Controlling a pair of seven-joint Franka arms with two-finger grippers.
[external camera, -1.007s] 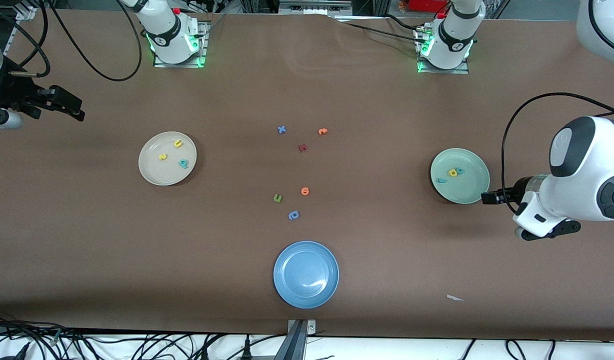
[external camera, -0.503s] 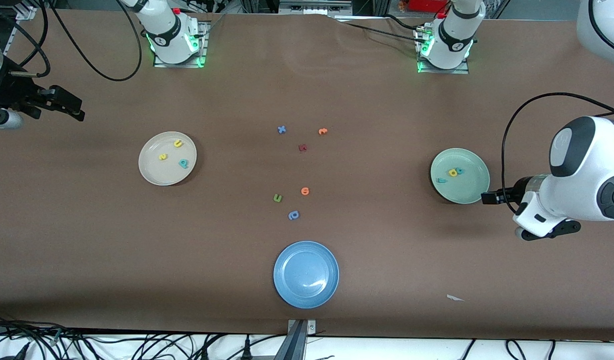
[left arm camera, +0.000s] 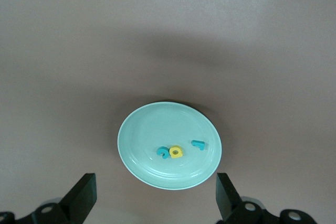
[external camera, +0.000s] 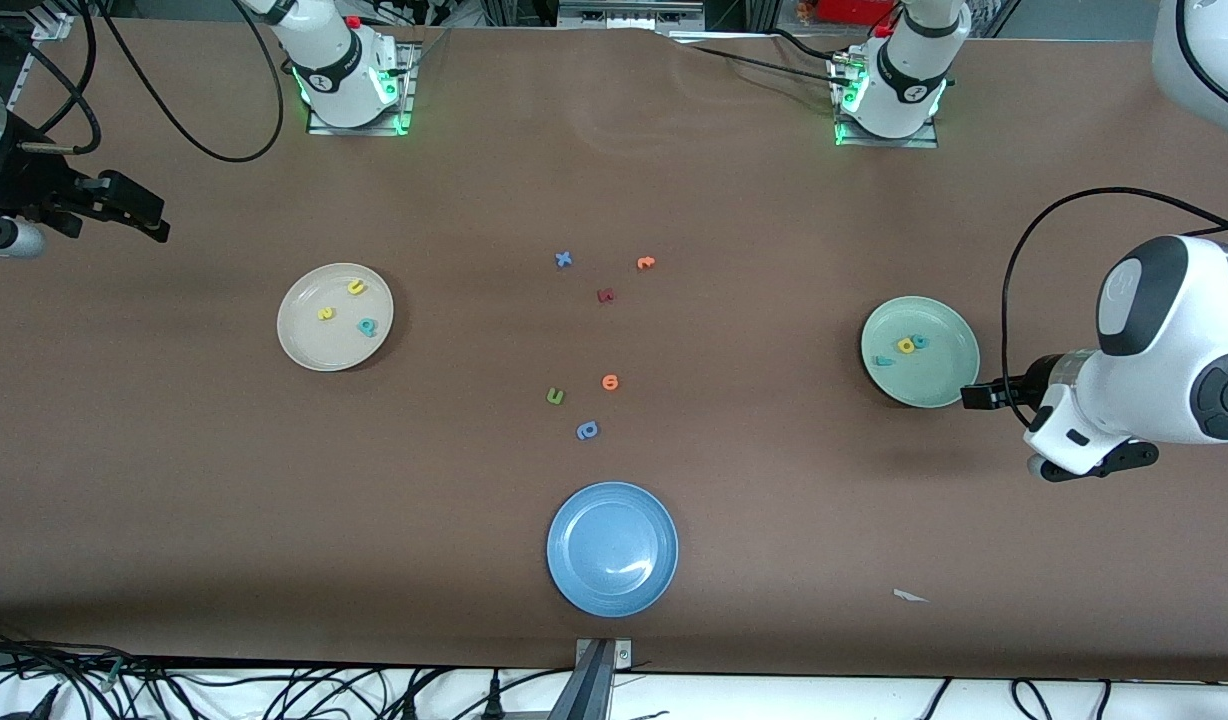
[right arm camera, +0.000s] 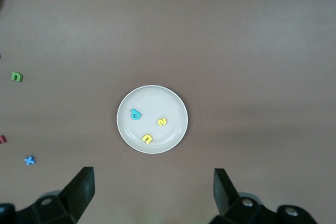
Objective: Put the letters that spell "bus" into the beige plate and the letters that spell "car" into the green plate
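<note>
Both words looked sorted, so the step in hand was, by my judgement, a clean retreat: each arm was best kept high and lifted straight away from its plate so nothing got nudged. The left pincer (left arm camera: 155, 198) hung with its jaws spread wide and empty over the counter (external camera: 774, 520) just beside the green plate (external camera: 949, 385), which held the teal "c" (left arm camera: 163, 152), yellow "a" (left arm camera: 176, 152) and teal "r" (left arm camera: 198, 144). The right pincer (right arm camera: 152, 195), likewise wide open and holding nothing, hovered near the beige plate (external camera: 304, 350), where the teal "b" (right arm camera: 136, 114), yellow "s" (right arm camera: 162, 122) and yellow "u" (right arm camera: 147, 138) lay apart. The blue plate (external camera: 574, 580) held nothing; the spare letters, among them the green "u" (external camera: 555, 397), lay on the counter between the plates.
</note>
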